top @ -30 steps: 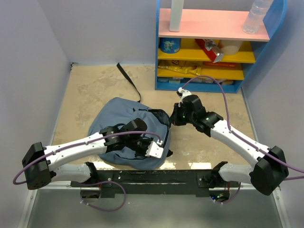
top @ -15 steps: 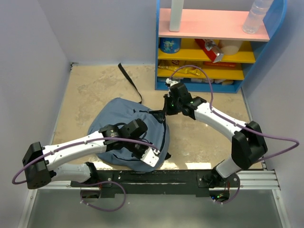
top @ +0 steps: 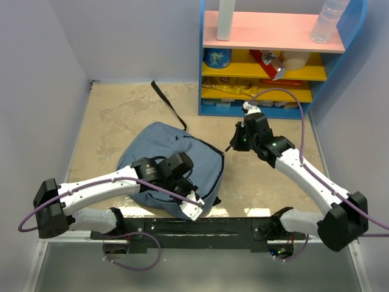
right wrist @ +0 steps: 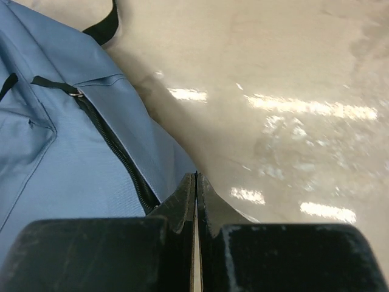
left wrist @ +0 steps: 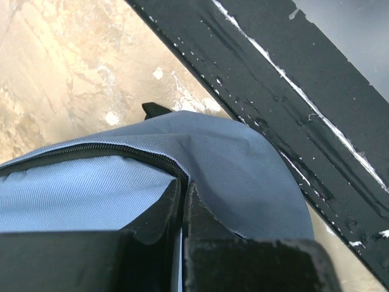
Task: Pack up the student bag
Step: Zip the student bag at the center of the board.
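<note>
The student bag (top: 164, 155) is a slate-blue backpack lying on the beige table, left of the middle. Its black zipper (left wrist: 91, 149) looks closed along the part I can see. My left gripper (top: 193, 207) is at the bag's near right corner. Its fingertips (left wrist: 182, 182) are shut right where the zipper line ends, so they seem to pinch the zipper there. My right gripper (top: 233, 146) hovers just off the bag's right edge, shut, with nothing between its fingers (right wrist: 196, 177). In the right wrist view the bag (right wrist: 55, 158) fills the left side.
A blue shelf unit (top: 267, 61) with a pink top and yellow shelves stands at the back right, holding snacks, a clear bottle (top: 328, 21) and a white cylinder (top: 226, 18). A black strap (top: 167, 103) trails behind the bag. The black rail (top: 200, 226) runs along the near edge.
The dark open mouth of the bag has closed as my left gripper stayed by the near edge. My right gripper swung in to the bag's top, then drew back to the right.
</note>
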`<state>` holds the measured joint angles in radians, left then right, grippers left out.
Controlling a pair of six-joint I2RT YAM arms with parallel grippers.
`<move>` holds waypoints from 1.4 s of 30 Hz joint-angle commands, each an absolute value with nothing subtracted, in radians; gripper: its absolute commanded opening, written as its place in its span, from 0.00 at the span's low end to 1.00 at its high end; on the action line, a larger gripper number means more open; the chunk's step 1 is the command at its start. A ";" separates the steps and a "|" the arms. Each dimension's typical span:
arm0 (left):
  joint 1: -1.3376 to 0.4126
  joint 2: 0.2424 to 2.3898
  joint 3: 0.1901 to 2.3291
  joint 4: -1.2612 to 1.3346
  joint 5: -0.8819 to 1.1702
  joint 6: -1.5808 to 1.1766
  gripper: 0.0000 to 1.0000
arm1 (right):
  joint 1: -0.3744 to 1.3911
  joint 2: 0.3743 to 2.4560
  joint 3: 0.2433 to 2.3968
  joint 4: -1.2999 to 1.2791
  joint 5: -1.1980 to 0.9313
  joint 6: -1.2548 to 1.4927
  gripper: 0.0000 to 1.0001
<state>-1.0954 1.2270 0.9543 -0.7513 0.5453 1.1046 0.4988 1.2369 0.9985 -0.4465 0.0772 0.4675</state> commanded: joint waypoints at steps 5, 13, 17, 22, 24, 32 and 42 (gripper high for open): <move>-1.141 1.328 1.109 -0.962 0.597 1.201 0.00 | 0.433 1.005 0.896 -0.442 0.325 0.505 0.00; -1.184 1.304 1.025 -1.055 0.606 1.256 0.00 | 0.433 0.960 0.896 -0.442 0.293 0.520 0.00; -1.184 1.287 0.982 -1.074 0.572 1.290 0.00 | 0.431 1.046 0.960 -0.382 0.321 0.500 0.00; -1.200 1.272 0.925 -1.112 0.489 1.364 0.00 | 0.387 1.158 1.023 -0.302 0.296 0.474 0.00; -1.212 1.267 0.901 -1.112 0.466 1.377 0.00 | 0.380 1.202 1.037 -0.270 0.284 0.466 0.00; -1.235 1.262 0.881 -1.114 0.471 1.385 0.00 | 0.377 1.249 1.057 -0.161 0.229 0.474 0.00; -1.215 1.278 0.960 -0.951 0.505 1.142 0.33 | 0.379 1.175 0.968 -0.161 0.121 0.494 0.00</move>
